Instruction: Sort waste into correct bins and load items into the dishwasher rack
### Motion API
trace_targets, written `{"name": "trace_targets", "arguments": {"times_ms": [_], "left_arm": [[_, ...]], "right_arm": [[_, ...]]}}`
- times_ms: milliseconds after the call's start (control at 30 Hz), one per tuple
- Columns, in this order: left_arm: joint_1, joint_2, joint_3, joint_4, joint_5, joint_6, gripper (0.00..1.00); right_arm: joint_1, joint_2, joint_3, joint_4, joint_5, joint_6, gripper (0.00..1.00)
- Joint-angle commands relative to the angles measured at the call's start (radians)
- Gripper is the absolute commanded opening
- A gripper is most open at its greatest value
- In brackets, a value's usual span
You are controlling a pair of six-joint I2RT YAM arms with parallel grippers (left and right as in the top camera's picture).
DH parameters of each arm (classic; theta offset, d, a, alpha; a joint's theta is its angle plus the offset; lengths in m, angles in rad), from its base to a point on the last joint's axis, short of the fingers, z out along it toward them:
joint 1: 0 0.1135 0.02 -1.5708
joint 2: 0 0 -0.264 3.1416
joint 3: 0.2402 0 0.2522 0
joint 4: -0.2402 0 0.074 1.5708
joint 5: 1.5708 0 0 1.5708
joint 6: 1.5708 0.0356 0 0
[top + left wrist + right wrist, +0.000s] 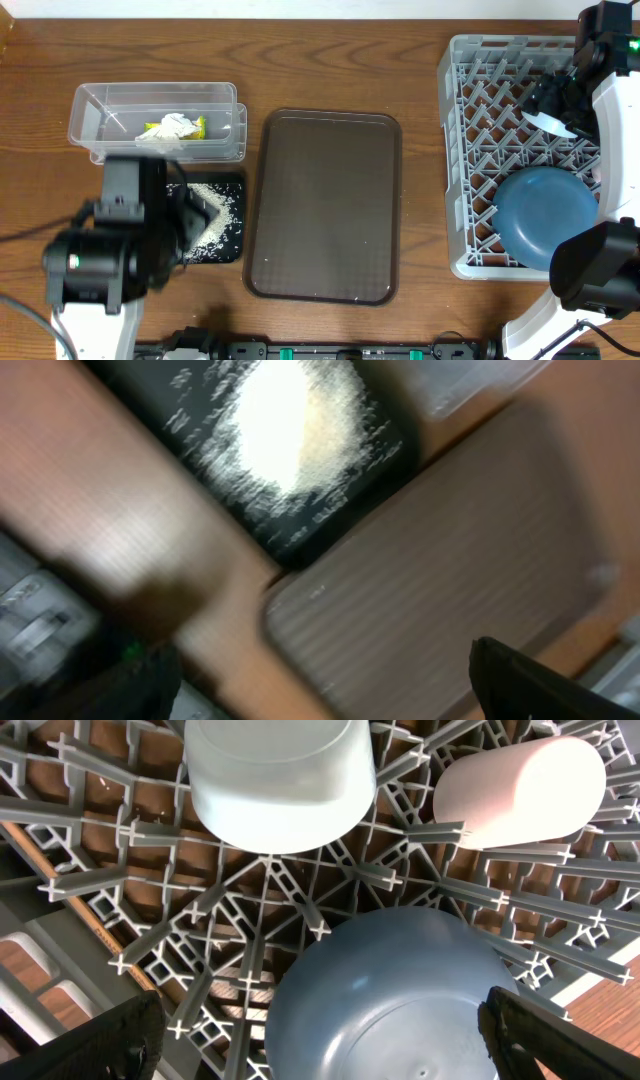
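Note:
The crumpled white wrapper [172, 127] lies in the clear tub [100, 105]. The rice grains [215, 208] are heaped in the black tray [228, 248]; in the blurred left wrist view they [290, 430] also show on the black tray [300, 535]. My left gripper [188, 218] hovers over that tray, open and empty [320, 695]. The blue bowl sits upturned in the grey rack [462, 150]. My right gripper [553, 100] is open and empty [320, 1050] just above an upturned light blue bowl [400, 1000]. The mint green bowl [280, 780] and pink cup [520, 790] sit in the rack [250, 920].
The dark brown serving tray [325, 205] lies between the bins and the rack; it also shows in the left wrist view [450, 580]. The clear tub stands just behind the black tray. The right arm's base [590, 270] covers the rack's near right corner.

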Motion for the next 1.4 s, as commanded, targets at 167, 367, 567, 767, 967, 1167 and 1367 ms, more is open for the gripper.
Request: {"name": "trace_targets", "arguments": {"times_ms": [167,367,567,767,967,1167,1367], "left_arm": [[-0.003,-0.085,-0.017,-0.060,-0.003,-0.004,0.94],[-0.003,-0.085,-0.017,-0.169,-0.008,0.008,0.95],[-0.011,-0.084,-0.026,-0.161,-0.026,0.098,0.95],[-0.012,-0.208,-0.173,0.087,0.030,0.430,0.95],[-0.011,-0.473,-0.485,0.503,0.130,0.729,0.96],[-0.011,-0.773,-0.792,0.875,0.127,0.734,0.96],[-0.012,-0.887,-0.998,1.090,0.071,0.733,0.96]], "right_arm": [[-0.002,0.007,0.001,-0.001,0.010,0.018,0.99],[-0.002,0.007,0.001,-0.001,0.010,0.018,0.99],[-0.002,0.007,0.001,0.000,0.010,0.018,0.99],[-0.002,0.007,0.001,-0.001,0.010,0.018,0.99],[-0.002,0.007,0.001,0.000,0.010,0.018,0.99],[-0.002,0.007,0.001,-0.001,0.010,0.018,0.99],[-0.002,0.007,0.001,-0.001,0.010,0.018,0.99]]}}
